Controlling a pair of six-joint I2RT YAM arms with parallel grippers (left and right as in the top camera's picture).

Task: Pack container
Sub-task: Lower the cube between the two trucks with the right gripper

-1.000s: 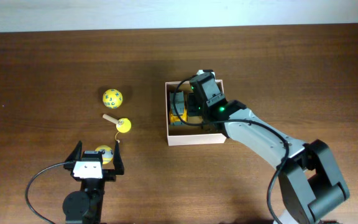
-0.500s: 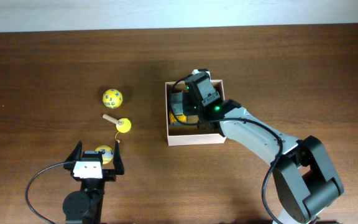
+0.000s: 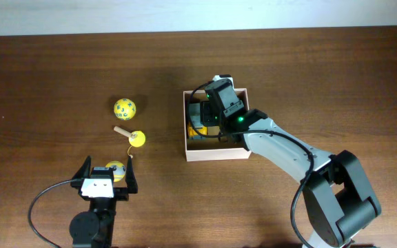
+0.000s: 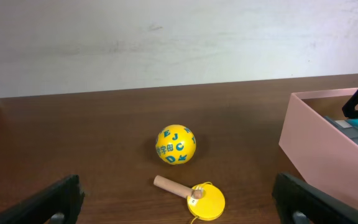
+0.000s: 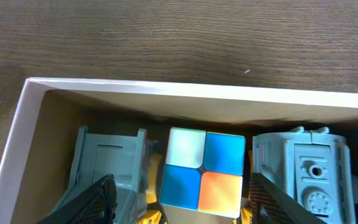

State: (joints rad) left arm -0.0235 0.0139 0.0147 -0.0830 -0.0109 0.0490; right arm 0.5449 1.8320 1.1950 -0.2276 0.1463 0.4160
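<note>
The container (image 3: 216, 156), a square white-walled box, stands at the table's middle and holds several toys. In the right wrist view its far wall (image 5: 166, 88) runs across above a colourful cube (image 5: 202, 171), which sits between grey toy parts (image 5: 109, 163). My right gripper (image 3: 207, 118) hangs over the box; its fingers (image 5: 185, 208) are open either side of the cube, with gaps. My left gripper (image 3: 107, 171) is open near the front left edge. A yellow striped ball (image 3: 116, 169) lies between its fingers in the overhead view but does not show in the left wrist view (image 4: 179, 208).
A yellow lettered ball (image 3: 125, 107) (image 4: 175, 144) and a yellow disc with a wooden peg (image 3: 136, 139) (image 4: 205, 200) lie on the table left of the box. A string runs from the disc toward the near ball. The box's side wall (image 4: 316, 134) shows at the right of the left wrist view.
My right gripper shifted slightly left over the box between one second and half a second ago, then stayed still. The left arm and loose toys have not moved.
</note>
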